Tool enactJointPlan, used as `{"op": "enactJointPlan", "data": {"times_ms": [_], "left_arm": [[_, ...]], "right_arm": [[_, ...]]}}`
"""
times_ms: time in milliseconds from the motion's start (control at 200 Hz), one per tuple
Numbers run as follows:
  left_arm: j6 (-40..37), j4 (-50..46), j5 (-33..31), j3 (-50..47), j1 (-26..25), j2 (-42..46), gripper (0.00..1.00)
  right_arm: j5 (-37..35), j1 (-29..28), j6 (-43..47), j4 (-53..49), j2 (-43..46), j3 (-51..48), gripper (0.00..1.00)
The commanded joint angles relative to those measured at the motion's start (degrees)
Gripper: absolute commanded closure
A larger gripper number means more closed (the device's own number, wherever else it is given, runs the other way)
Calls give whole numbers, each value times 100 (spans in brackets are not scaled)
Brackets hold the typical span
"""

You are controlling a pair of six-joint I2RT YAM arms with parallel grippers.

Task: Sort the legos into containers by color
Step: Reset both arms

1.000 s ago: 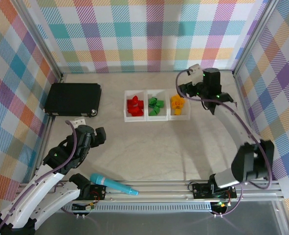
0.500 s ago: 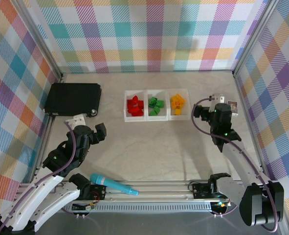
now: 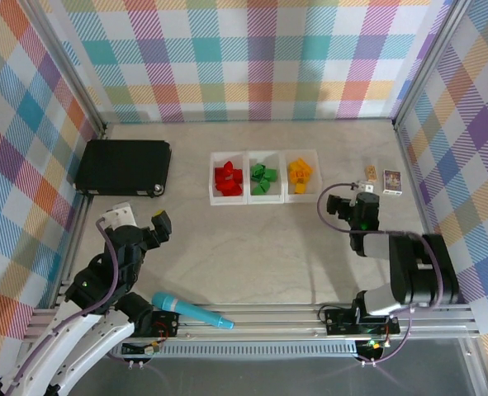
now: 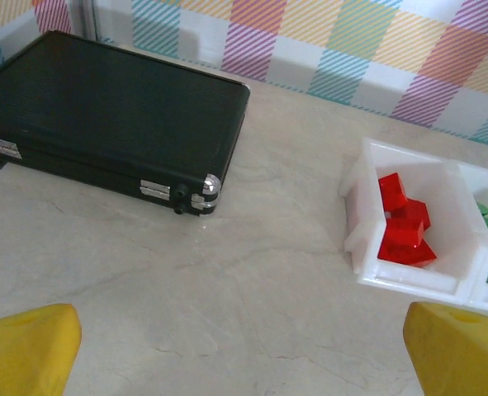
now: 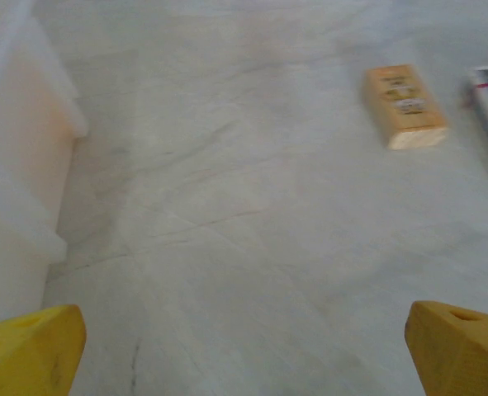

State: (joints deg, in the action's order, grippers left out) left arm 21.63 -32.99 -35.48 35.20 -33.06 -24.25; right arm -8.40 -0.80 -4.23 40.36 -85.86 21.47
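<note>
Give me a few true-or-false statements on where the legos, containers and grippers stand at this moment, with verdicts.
1. The red legos lie in the leftmost of the containers. True.
2. The left gripper is shut on a green lego. False: its jaws stand open with nothing between them, and the green legos lie in the middle container.
3. Two small cards lie on the table to the right of the containers. True.
4. The black case lies between the containers and the right gripper. False: it lies to the left of the containers.
5. The yellow-orange legos share a container with the red ones. False: they lie in the rightmost container.
</note>
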Motion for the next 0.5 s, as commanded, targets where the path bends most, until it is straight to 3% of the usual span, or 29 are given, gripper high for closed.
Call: {"op": "enactJointPlan", "data": {"times_ms": [0, 140, 265, 390, 495], "left_arm": [[-422, 563, -359, -264, 62, 78, 0], [-1029, 1616, -758, -804, 58, -2, 0], [-1747, 3238, -1132, -1463, 62, -339, 0], [-2381, 5037, -1280, -2084, 217, -1223, 0], [-2136, 6007, -944, -2398, 750, -2299, 0]], "right_arm": [[934, 54, 343, 602, -207, 245, 1], [926, 62, 335, 680, -215, 229, 1], [931, 63, 344, 678, -204, 222, 1], [924, 62, 350, 670, -209, 226, 1], [924, 69, 344, 673, -203, 226, 1]]}}
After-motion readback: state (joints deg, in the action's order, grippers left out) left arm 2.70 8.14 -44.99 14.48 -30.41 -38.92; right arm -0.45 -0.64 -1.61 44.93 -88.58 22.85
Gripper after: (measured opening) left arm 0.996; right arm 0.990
